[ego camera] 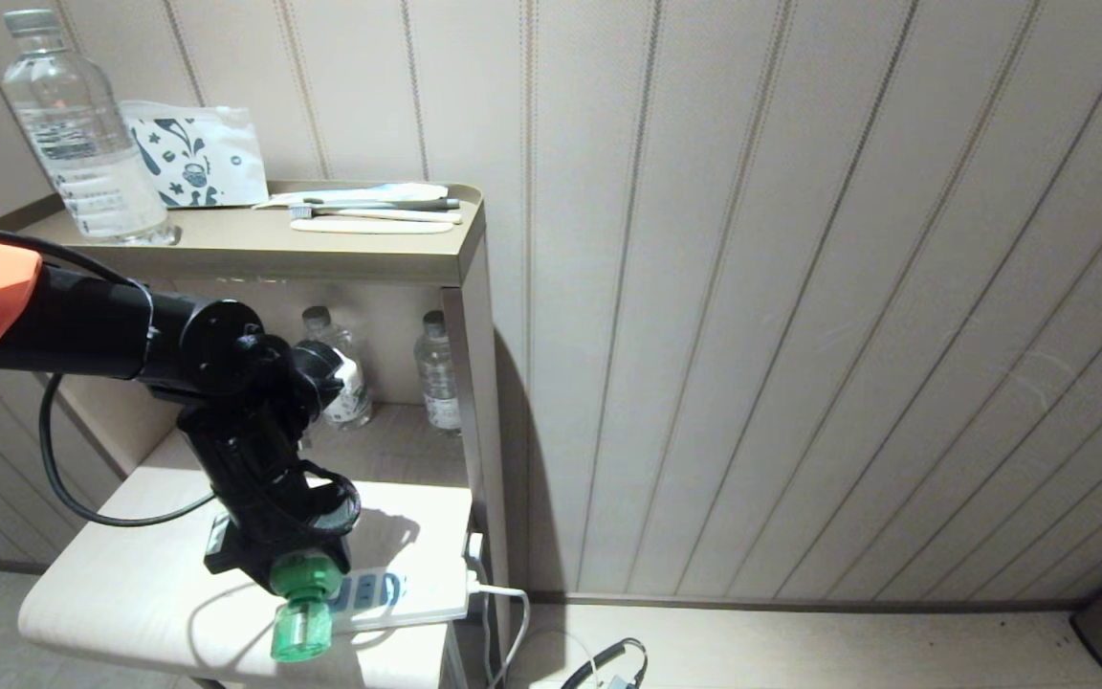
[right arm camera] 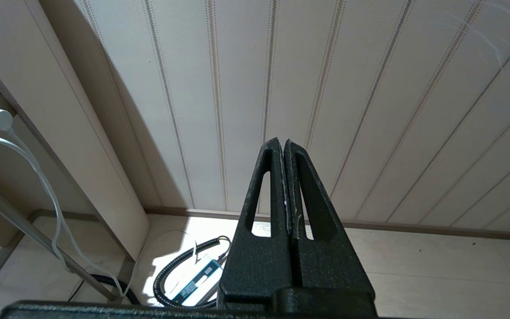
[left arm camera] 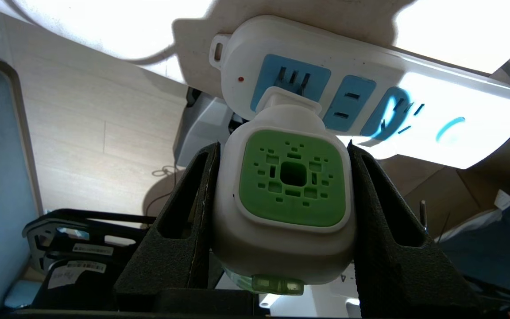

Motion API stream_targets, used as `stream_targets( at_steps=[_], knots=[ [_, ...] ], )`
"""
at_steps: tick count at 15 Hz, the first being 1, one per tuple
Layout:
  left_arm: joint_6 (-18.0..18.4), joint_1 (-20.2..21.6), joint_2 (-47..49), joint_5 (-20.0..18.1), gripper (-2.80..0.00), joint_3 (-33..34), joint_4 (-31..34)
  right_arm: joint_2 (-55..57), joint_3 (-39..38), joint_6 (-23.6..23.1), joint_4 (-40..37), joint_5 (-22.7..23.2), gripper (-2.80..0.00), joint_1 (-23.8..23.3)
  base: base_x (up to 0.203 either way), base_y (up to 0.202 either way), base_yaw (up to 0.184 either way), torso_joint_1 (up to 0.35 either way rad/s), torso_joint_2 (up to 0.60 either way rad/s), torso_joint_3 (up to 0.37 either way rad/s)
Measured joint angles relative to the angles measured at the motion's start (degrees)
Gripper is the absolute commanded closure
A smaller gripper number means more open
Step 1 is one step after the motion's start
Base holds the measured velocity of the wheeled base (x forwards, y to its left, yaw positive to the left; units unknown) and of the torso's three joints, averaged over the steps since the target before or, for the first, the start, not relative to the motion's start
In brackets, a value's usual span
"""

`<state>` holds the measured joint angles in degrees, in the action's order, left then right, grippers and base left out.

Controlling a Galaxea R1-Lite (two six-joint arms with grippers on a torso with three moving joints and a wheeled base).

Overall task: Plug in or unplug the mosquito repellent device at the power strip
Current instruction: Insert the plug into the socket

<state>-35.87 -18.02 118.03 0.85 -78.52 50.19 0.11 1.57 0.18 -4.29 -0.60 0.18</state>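
The mosquito repellent device (left arm camera: 292, 181), a white head with a green perforated centre, sits clamped between the two black fingers of my left gripper (left arm camera: 282, 145). Its white plug end (left arm camera: 286, 99) meets the end socket of the power strip (left arm camera: 436, 106); the prongs are hidden, so whether they are seated I cannot tell. In the head view the left gripper (ego camera: 297, 565) points down at the front of the low table (ego camera: 130, 584), the device's green bottle (ego camera: 302, 627) hangs below it, and the power strip (ego camera: 417, 593) lies just to the right. My right gripper (right arm camera: 283, 142) is shut on nothing, facing the panelled wall.
A tall shelf unit (ego camera: 455, 258) stands behind the table, carrying a large water bottle (ego camera: 82, 124), a printed pouch (ego camera: 202, 153) and toothbrushes (ego camera: 369, 206). Two small bottles (ego camera: 439, 373) stand in its niche. The strip's cord (ego camera: 503, 598) drops to the floor. A coiled cable (right arm camera: 184, 274) lies there.
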Motion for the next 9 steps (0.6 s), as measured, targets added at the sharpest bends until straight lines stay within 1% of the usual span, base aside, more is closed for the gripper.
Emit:
stream_targets(
  at_steps=[4, 9],
  knots=[
    [0.68, 0.00, 0.29, 0.00, 0.00, -0.67, 0.30, 0.00, 0.00, 0.00, 0.00, 0.00, 0.00, -0.02, 0.000, 0.000, 0.000, 0.000, 0.00, 0.000],
    [0.73, 0.05, -0.12, 0.23, 0.00, -1.83, 2.64, 0.00, 0.00, 0.00, 0.00, -0.02, 0.00, -0.02, 0.000, 0.000, 0.000, 0.000, 0.00, 0.000]
  ],
)
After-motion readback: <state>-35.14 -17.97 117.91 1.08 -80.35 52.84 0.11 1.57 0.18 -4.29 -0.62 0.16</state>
